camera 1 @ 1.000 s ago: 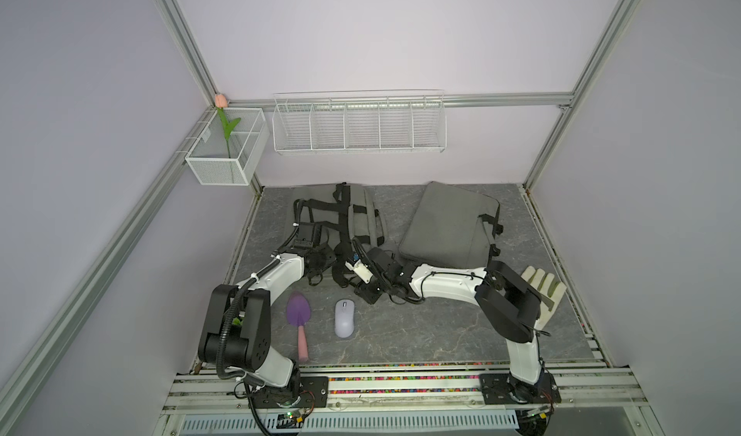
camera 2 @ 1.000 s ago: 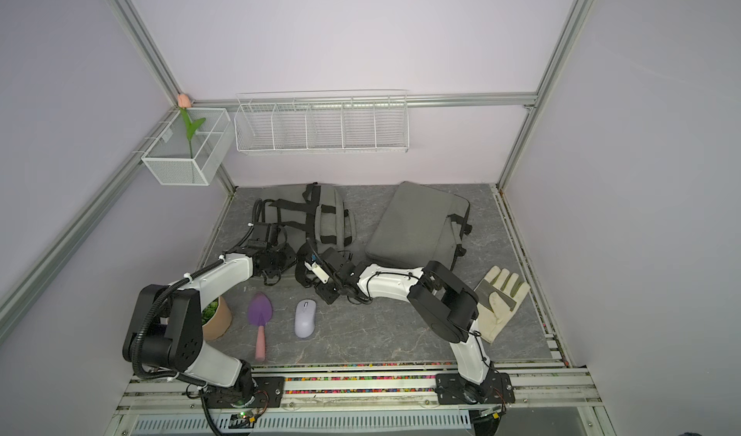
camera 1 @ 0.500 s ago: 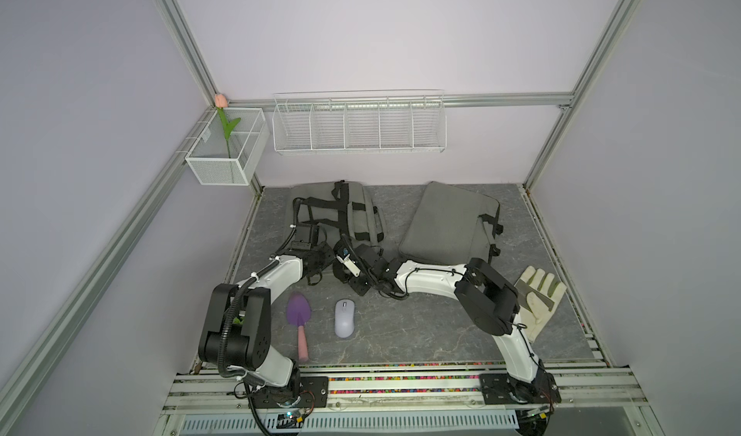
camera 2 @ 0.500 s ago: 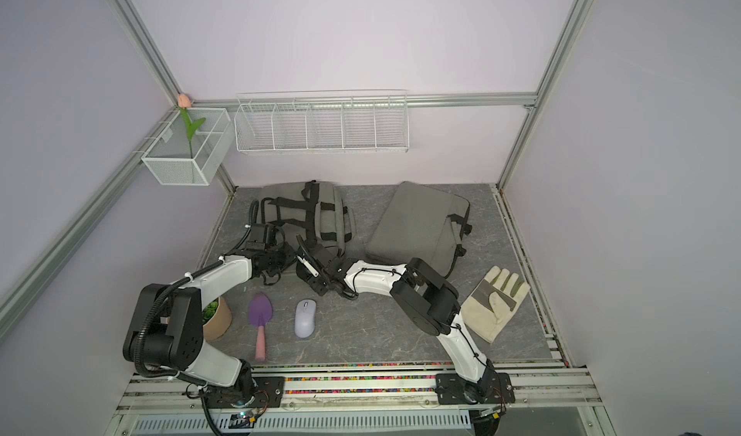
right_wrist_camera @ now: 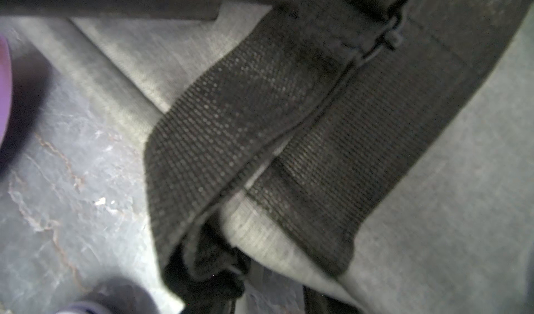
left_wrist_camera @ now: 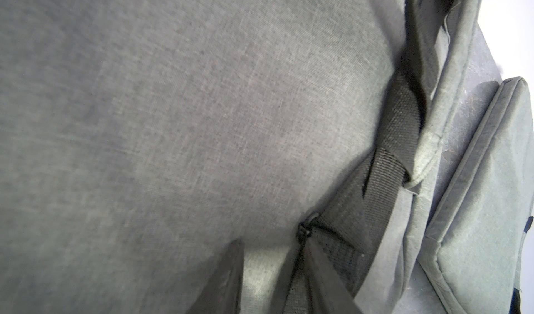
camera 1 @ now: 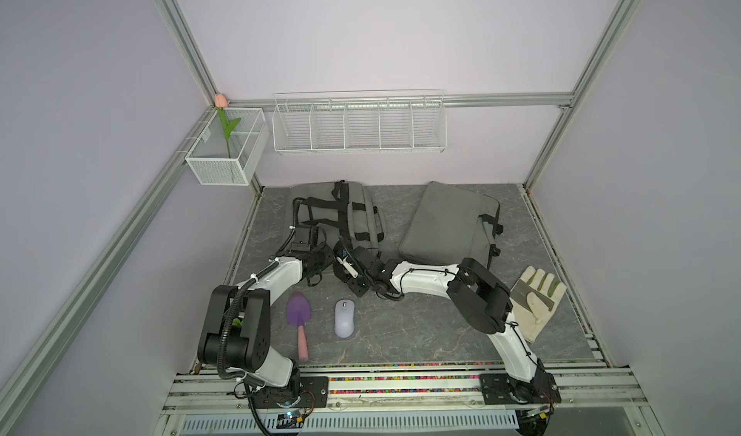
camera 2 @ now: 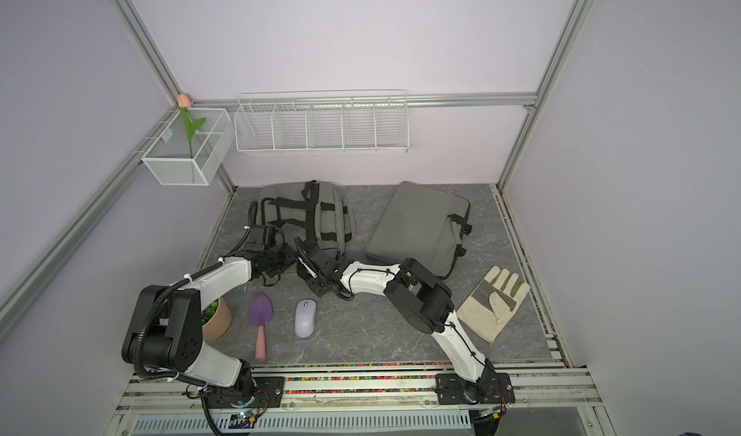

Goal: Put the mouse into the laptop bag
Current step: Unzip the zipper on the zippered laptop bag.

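The pale lilac mouse [camera 1: 344, 317] [camera 2: 305, 317] lies on the dark mat near the front, free of both grippers. Behind it lies the grey laptop bag [camera 1: 363, 213] [camera 2: 328, 213] with black straps. My left gripper [camera 1: 320, 260] [left_wrist_camera: 268, 269] is at the bag's near edge, its fingers part open over grey fabric next to a black strap [left_wrist_camera: 384, 159] and a zipper pull [left_wrist_camera: 303, 231]. My right gripper [camera 1: 345, 266] [right_wrist_camera: 260, 283] sits just right of it, at the same edge, over a wide black strap [right_wrist_camera: 245, 119]. Its jaws are dark and blurred.
A purple trowel [camera 1: 298, 317] with a pink handle lies left of the mouse. A second flat grey bag [camera 1: 449, 225] lies at the back right and a work glove [camera 1: 533, 301] at the right. A small pot [camera 2: 216, 319] stands by the left arm's base. Wire baskets [camera 1: 359, 125] hang on the back wall.
My right arm has lowered its gripper a little at the bag's near edge beside the left gripper. The left arm, the mouse and the bag have stayed put.
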Tool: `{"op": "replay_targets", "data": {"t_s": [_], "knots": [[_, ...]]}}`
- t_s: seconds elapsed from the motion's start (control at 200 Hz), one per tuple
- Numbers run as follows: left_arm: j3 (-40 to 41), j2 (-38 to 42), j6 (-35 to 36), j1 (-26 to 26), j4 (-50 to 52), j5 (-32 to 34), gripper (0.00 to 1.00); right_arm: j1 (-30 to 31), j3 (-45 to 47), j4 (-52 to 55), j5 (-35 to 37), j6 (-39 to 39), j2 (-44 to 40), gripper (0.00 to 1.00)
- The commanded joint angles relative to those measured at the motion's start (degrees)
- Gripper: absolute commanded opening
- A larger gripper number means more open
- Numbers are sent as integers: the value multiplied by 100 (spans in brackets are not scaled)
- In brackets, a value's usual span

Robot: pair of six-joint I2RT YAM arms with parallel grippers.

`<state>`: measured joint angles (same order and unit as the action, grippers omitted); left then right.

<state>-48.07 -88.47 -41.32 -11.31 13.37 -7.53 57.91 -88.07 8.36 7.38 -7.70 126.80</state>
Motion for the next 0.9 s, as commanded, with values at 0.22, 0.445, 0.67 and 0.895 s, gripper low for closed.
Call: {"op": "replay_targets", "data": {"t_s": [0.22, 0.445, 0.67, 0.895], "knots": [[255, -128, -8, 6, 481, -34, 37, -53, 418, 190, 128, -413, -39, 7], [350, -95, 45, 37, 516, 74, 37, -891, 1176, -183, -382, -969, -775, 6], [621, -42, 61, 138, 473, 85, 37, -1384, 1041, -157, -610, -976, -777, 7], [593, 329, 136, 65, 624, -278, 34, -1545, 917, -124, -826, -1072, -760, 7]]}}
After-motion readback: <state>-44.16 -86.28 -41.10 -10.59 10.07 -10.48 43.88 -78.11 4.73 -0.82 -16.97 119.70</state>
